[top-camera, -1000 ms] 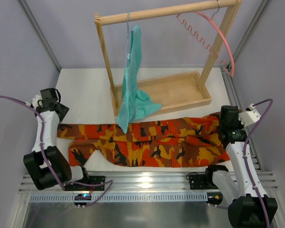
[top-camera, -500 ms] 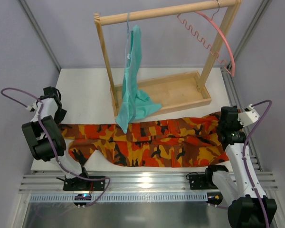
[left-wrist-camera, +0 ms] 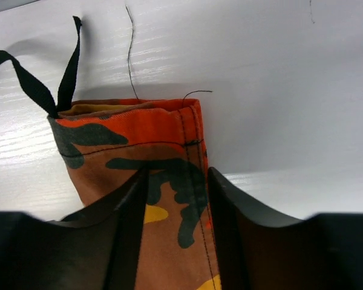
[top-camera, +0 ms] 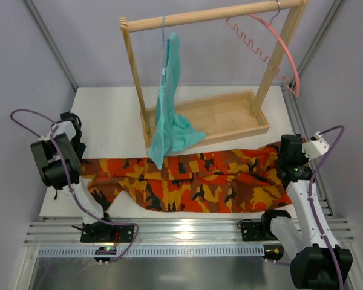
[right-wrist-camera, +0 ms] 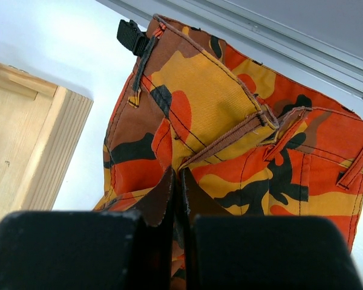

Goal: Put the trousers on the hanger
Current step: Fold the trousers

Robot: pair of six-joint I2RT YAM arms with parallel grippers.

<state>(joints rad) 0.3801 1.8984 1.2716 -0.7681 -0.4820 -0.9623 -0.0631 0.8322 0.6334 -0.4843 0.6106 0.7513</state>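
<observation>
The left gripper (left-wrist-camera: 174, 175) has been lowered, fingers apart, over the trousers (top-camera: 193, 181), still pinched tight by the right gripper (right-wrist-camera: 176, 178).

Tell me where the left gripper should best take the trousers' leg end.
Probably the trousers at the hemmed cuff, lying flat on the table: come from above, left gripper astride the side seam. The folded hem looks firmer than the loose black tie.
</observation>
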